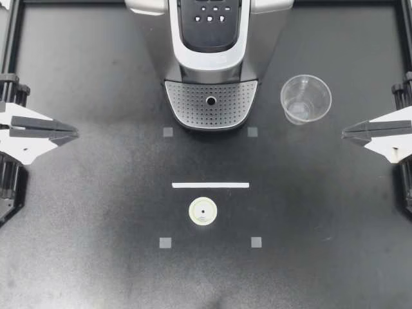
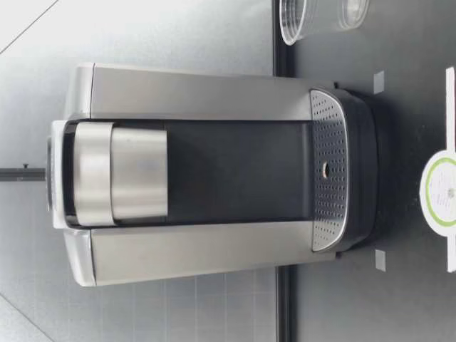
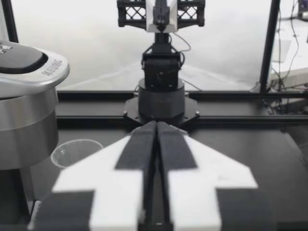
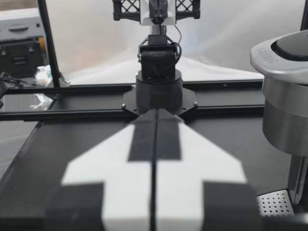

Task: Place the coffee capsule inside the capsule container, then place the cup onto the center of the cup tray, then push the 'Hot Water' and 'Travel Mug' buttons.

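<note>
Flanking the matte black table [image 1: 96, 212], left claw [image 1: 72, 134] and right claw [image 1: 346, 133], both closed, empty; pale wall [image 2: 178, 32] behind.

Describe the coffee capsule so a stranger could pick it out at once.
Find the coffee machine at the back of the table, then the white strip in front of its tray. Just past the strip lies the coffee capsule: a pale disc with a green ring, unlike the clear cup.
</note>
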Motion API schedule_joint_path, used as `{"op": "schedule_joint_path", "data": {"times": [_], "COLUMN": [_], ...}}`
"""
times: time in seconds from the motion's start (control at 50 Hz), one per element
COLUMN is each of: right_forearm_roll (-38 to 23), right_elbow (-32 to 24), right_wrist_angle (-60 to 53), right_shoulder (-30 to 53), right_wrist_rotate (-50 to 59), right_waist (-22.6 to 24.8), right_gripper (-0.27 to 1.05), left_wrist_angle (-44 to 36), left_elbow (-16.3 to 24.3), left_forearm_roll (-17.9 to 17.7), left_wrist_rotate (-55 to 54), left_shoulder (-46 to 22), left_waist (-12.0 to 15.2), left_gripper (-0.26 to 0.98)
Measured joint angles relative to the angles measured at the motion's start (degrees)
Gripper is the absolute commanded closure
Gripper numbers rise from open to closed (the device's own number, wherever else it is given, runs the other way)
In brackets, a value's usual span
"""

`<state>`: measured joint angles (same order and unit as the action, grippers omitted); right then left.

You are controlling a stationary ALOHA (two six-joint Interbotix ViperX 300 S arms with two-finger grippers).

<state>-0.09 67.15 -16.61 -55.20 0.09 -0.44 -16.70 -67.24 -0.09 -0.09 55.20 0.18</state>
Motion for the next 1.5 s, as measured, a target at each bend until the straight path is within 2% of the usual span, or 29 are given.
{"op": "schedule_joint_path", "data": {"times": [0.1, 0.26, 0.46, 0.62, 0.82, 1.14, 1.2, 1.32, 1.42, 1.5], "right_forearm_roll": [0.0, 0.0, 0.0, 0.0, -0.1, -1.1, -1.1, -1.1, -1.1, -1.1], "right_elbow": [0.4, 0.4, 0.3, 0.0, -1.8, -7.1, -8.1, -10.1, -11.9, -12.9], "right_wrist_angle": [0.0, 0.0, 0.0, 0.0, 0.0, 0.0, -0.1, 0.0, 0.0, 0.0], "right_shoulder": [0.3, 3.5, 12.5, 19.6, 27.9, 41.7, 44.1, 48.2, 50.8, 52.3], "right_wrist_rotate": [0.0, 0.2, 2.1, 5.6, 7.7, 7.7, 7.7, 7.7, 7.7, 7.7], "right_waist": [-0.1, -0.1, -0.1, -0.1, -0.1, 3.4, 4.2, 5.1, 5.4, 5.5], "right_gripper": [0.77, 0.77, 0.77, 0.77, 0.77, 0.77, 0.77, 0.77, 0.77, 0.77], "left_wrist_angle": [0.0, 0.3, 3.4, 7.8, 14.5, 17.8, 17.9, 18.2, 18.2, 18.3], "left_elbow": [0.0, 0.0, 0.8, 3.6, 9.1, 14.8, 15.5, 16.4, 16.9, 17.1], "left_forearm_roll": [0.1, 0.2, 0.1, 0.1, 0.2, 0.2, 0.2, 0.2, 0.3, 0.3], "left_wrist_rotate": [-0.2, -0.4, -1.8, -3.0, -2.8, -2.5, -2.5, -2.5, -2.0, -1.8], "left_shoulder": [-0.8, -3.7, -13.6, -22.7, -33.5, -43.4, -44.5, -46.1, -47.4, -48.3], "left_waist": [0.0, 0.1, 0.1, -0.4, -2.9, -5.9, -6.5, -6.7, -6.7, -6.8], "left_gripper": [0.64, 0.64, 0.64, 0.64, 0.64, 0.63, 0.6, 0.48, 0.31, 0.11]}}
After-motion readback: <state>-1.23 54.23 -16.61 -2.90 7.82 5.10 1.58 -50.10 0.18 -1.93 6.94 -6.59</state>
